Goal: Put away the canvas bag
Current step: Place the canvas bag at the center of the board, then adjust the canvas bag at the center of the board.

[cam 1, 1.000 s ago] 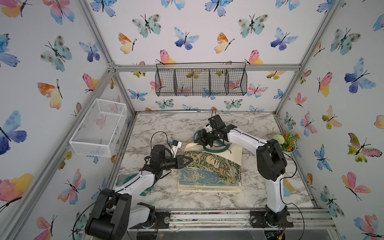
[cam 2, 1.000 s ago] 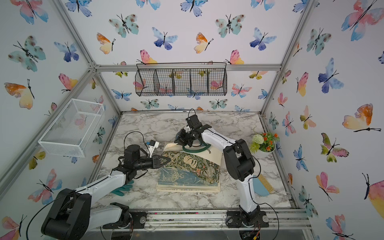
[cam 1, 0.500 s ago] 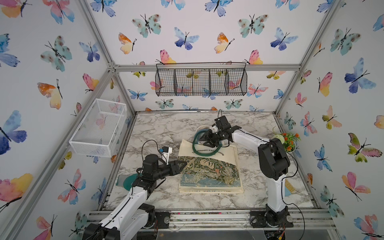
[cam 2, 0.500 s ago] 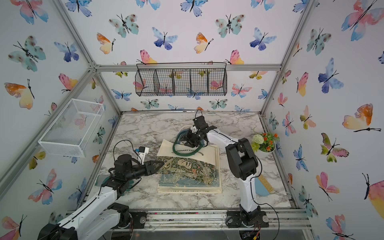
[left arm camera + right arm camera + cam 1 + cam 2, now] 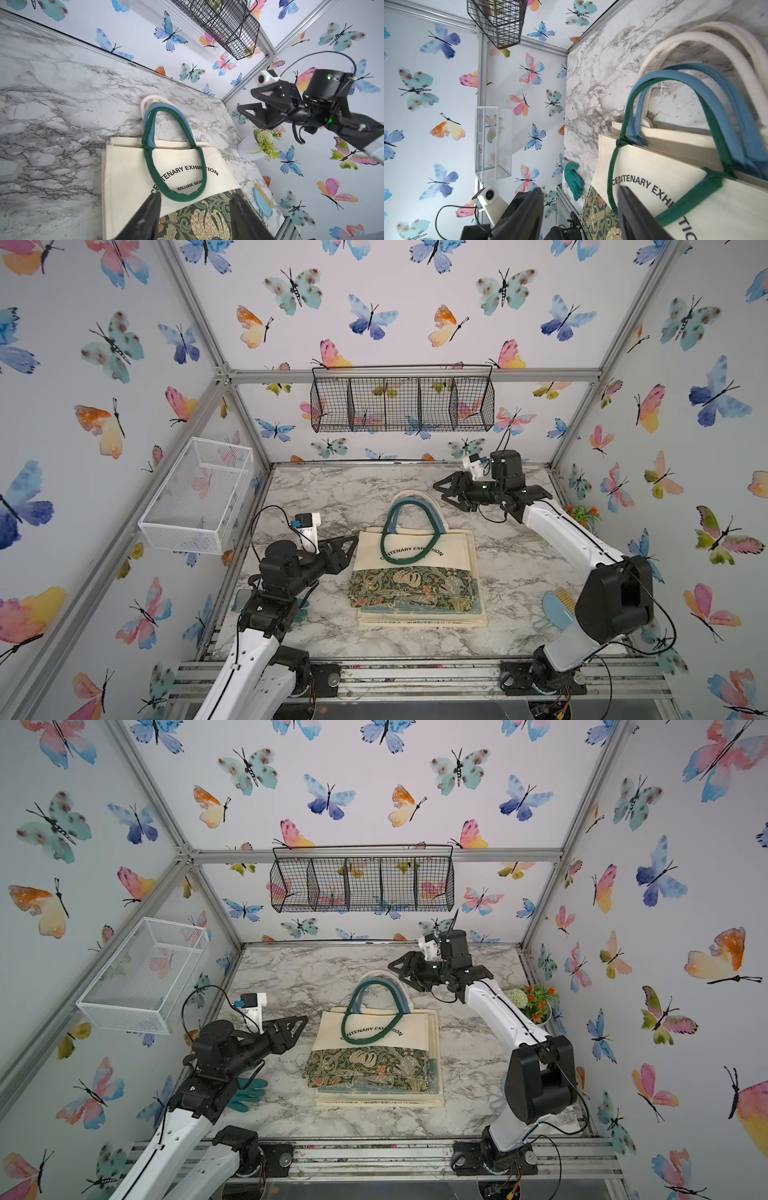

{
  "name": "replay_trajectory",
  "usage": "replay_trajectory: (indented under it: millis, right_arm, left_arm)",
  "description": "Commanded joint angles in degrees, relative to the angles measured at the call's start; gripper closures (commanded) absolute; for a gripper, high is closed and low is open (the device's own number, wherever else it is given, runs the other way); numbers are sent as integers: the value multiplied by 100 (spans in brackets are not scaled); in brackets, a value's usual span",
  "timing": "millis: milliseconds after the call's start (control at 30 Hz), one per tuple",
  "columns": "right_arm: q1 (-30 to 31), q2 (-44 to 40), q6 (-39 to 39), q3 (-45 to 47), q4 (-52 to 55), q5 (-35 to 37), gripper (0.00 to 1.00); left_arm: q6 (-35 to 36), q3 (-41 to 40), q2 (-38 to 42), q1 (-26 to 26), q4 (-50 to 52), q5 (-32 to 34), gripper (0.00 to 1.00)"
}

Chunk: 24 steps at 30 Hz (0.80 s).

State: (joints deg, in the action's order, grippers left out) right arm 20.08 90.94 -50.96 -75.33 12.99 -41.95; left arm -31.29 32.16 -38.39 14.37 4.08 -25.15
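The canvas bag (image 5: 457,549) lies flat mid-table on top of a stack of similar bags, shown in both top views. It is cream with a floral lower panel, black lettering and green handles (image 5: 148,164); blue and cream handles of the bags below stick out behind it. My left gripper (image 5: 347,545) hovers just left of the bag's near-left edge, open and empty. My right gripper (image 5: 441,493) hangs above the table beyond the bag's far right corner, open and empty. The left wrist view looks between its open fingers (image 5: 153,204) onto the bag (image 5: 128,170).
A black wire basket (image 5: 403,404) hangs on the back wall and a white mesh basket (image 5: 199,493) on the left wall. A flower pot (image 5: 582,514) and a blue brush (image 5: 559,605) sit at the right, a teal glove (image 5: 245,1092) at the near left.
Both grippers opened and let go of the bag, which now lies flat. The left arm drew back to the left; the right arm rose and pulled away to the far right.
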Motion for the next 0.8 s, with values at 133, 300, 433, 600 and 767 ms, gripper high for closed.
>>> replay_trajectory:
  millis: [133, 300, 433, 600, 767]
  right_arm:
    - [40, -295, -89, 1692, -843, -501, 43]
    - [40, -269, -542, 2733, -1817, -833, 51]
    - [40, -656, -877, 3214, -2404, -1295, 54]
    - [82, -1487, -568, 3147, -1578, -1381, 55]
    - [153, -1910, -479, 3384, -1535, -1418, 57]
  left_arm:
    - [-533, -505, -580, 262, -1721, -690, 45]
    - [-164, -315, -1465, 1039, -1973, -412, 51]
    - [-467, -526, -1977, 1540, -2838, -537, 54]
    - [-475, -427, -2476, 2368, -3359, -636, 55]
    - [-277, -362, -2992, 2952, -3201, -312, 53]
